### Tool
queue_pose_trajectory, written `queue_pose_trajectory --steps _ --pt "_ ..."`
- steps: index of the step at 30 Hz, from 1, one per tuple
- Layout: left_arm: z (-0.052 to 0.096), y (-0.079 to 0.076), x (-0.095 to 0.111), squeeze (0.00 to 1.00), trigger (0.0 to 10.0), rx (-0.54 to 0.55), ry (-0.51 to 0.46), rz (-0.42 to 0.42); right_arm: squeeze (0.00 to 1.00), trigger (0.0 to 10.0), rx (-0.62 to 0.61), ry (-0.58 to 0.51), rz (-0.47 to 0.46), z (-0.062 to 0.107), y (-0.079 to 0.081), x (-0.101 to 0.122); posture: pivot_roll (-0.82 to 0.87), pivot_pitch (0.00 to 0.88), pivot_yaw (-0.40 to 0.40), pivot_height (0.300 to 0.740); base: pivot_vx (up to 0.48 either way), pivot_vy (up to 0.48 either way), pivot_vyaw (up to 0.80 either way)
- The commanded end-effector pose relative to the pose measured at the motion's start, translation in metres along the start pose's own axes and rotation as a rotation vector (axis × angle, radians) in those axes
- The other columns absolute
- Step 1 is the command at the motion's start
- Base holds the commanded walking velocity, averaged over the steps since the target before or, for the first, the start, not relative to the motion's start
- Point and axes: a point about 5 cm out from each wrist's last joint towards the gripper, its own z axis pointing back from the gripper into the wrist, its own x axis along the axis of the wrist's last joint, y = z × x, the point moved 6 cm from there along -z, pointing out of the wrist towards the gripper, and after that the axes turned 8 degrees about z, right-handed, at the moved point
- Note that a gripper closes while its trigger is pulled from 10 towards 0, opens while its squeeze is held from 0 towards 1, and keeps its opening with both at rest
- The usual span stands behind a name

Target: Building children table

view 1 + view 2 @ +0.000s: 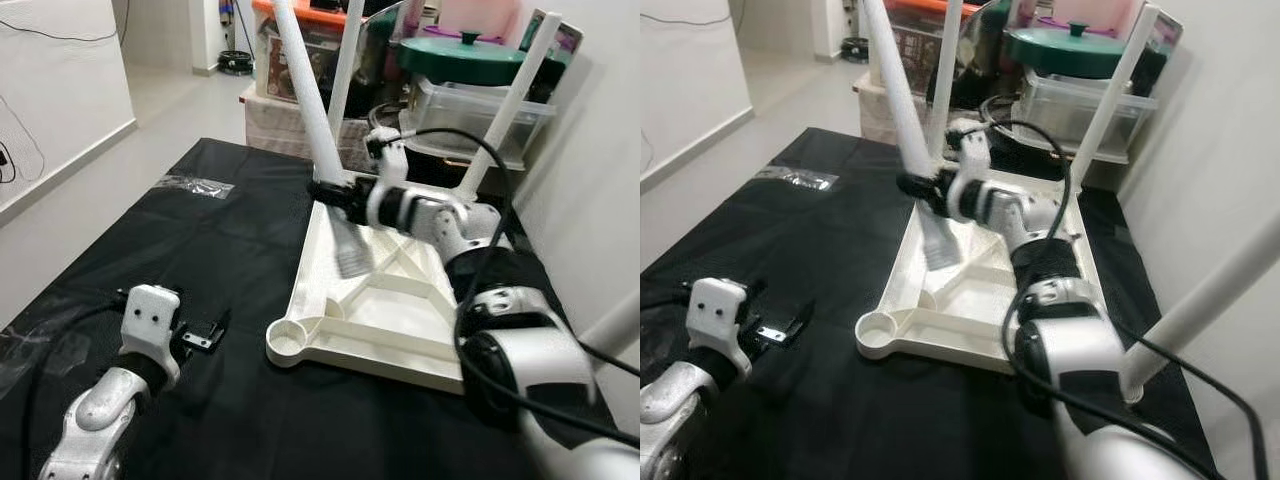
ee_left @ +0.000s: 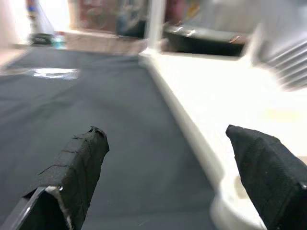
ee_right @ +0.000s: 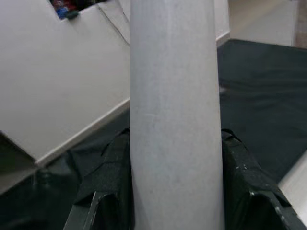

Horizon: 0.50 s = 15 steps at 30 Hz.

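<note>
Black mat (image 1: 200, 250) carries the upturned white tabletop (image 1: 385, 310) at its right half — legs pointing up. Right gripper (image 1: 330, 190) clamped on a loose leg (image 1: 305, 95), which leans left; left gripper (image 2: 168, 182) spread wide, low by the tabletop's near corner — open mat to its left.

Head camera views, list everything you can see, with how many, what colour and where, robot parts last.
table top: one, white, upside down on the black sheet.
table legs: three upright, two at the top's far end and one at its near right corner, white; a fourth, loose one is clamped.
empty leg socket: one, white, near corner of the top.
black sheet: one, covering the work table.
clear plastic wrapper: one, on the sheet's far left.
storage boxes: several, clear, stacked behind; a green lid on top.
left gripper: black jaws open, low near the top's near corner.
right gripper: black jaws shut on a table leg near its base.
</note>
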Motion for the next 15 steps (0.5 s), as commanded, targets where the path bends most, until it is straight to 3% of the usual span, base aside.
queue_pose_trajectory --steps 1,3,6,8,9,10,11,13,14,15 --pt "-0.001 -0.009 0.003 0.00 10.0 -0.044 -0.012 0.056 0.00 0.0 -0.008 -0.027 -0.015 0.000 0.001 0.001 0.07 0.000 -0.149 0.740 0.000 0.000 0.00" --pt "-0.001 -0.021 0.010 0.00 10.0 -0.126 -0.028 0.113 0.00 0.0 0.040 -0.063 -0.054 -0.017 0.031 -0.006 0.09 0.000 -0.143 0.740 0.000 0.000 0.00" --pt "-0.001 -0.024 0.011 0.00 10.0 -0.150 -0.028 0.121 0.00 0.0 0.055 -0.074 -0.068 -0.021 0.040 -0.008 0.09 0.000 -0.142 0.740 0.000 0.000 0.00" --pt "-0.004 -0.028 0.009 0.00 10.0 -0.189 -0.012 0.131 0.00 0.0 0.099 -0.098 -0.080 -0.029 0.064 -0.008 0.08 0.000 -0.135 0.740 0.000 0.000 0.00" --pt "-0.004 -0.028 0.009 0.00 10.0 -0.189 -0.012 0.131 0.00 0.0 0.099 -0.098 -0.080 -0.029 0.064 -0.008 0.08 0.000 -0.135 0.740 0.000 0.000 0.00" --pt "-0.007 -0.029 0.008 0.00 10.0 -0.207 -0.004 0.140 0.00 0.0 0.130 -0.114 -0.078 -0.031 0.078 -0.006 0.08 0.000 -0.130 0.740 0.000 0.000 0.00" --pt "-0.007 -0.029 0.008 0.00 10.0 -0.207 -0.004 0.140 0.00 0.0 0.130 -0.114 -0.078 -0.031 0.078 -0.006 0.08 0.000 -0.130 0.740 0.000 0.000 0.00" --pt "-0.015 -0.030 0.007 0.00 10.0 -0.227 0.004 0.160 0.00 0.0 0.188 -0.142 -0.075 -0.032 0.103 -0.001 0.07 0.000 -0.126 0.740 0.000 0.000 0.00" --pt "-0.015 -0.030 0.007 0.00 10.0 -0.227 0.004 0.160 0.00 0.0 0.188 -0.142 -0.075 -0.032 0.103 -0.001 0.07 0.000 -0.126 0.740 0.000 0.000 0.00" --pt "-0.019 -0.030 0.006 0.00 10.0 -0.234 0.006 0.176 0.00 0.0 0.215 -0.156 -0.074 -0.032 0.113 0.002 0.07 0.000 -0.123 0.740 0.000 0.000 0.00"
